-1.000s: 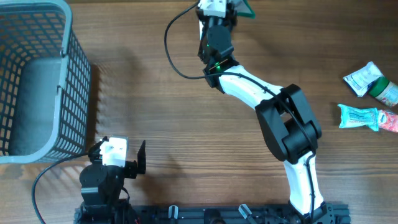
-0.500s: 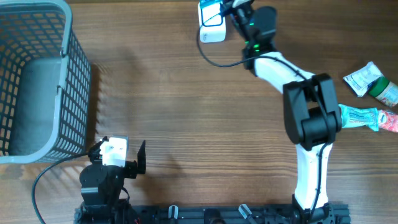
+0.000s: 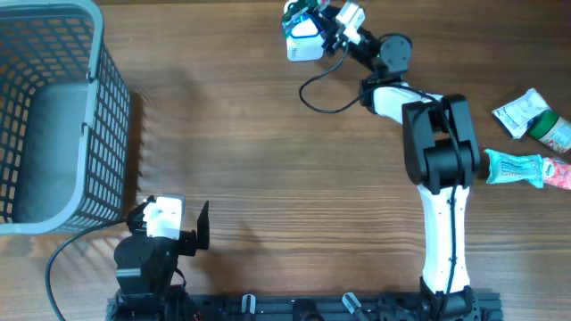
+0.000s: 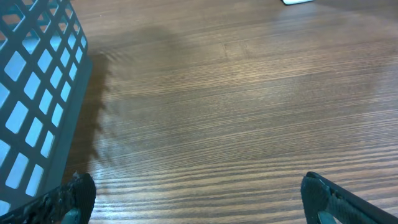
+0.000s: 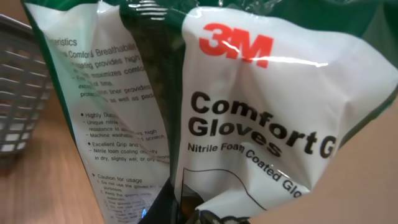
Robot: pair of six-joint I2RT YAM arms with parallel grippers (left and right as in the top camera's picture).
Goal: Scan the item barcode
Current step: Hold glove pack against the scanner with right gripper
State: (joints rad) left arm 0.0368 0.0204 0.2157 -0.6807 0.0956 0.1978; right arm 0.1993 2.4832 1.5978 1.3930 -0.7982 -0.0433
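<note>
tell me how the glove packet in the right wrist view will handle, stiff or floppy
Probably floppy: the glove packet is thin glossy film, creased and buckled down its middle. Likely light for its size, since the label names foam coated gloves. The shiny film may slip in a grip.

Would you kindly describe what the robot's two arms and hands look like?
The right arm has white links and bulky black joints, with a thin black cable looping beside it. The left hand is black with a white block on top, dark textured fingers and its own black lead.
</note>
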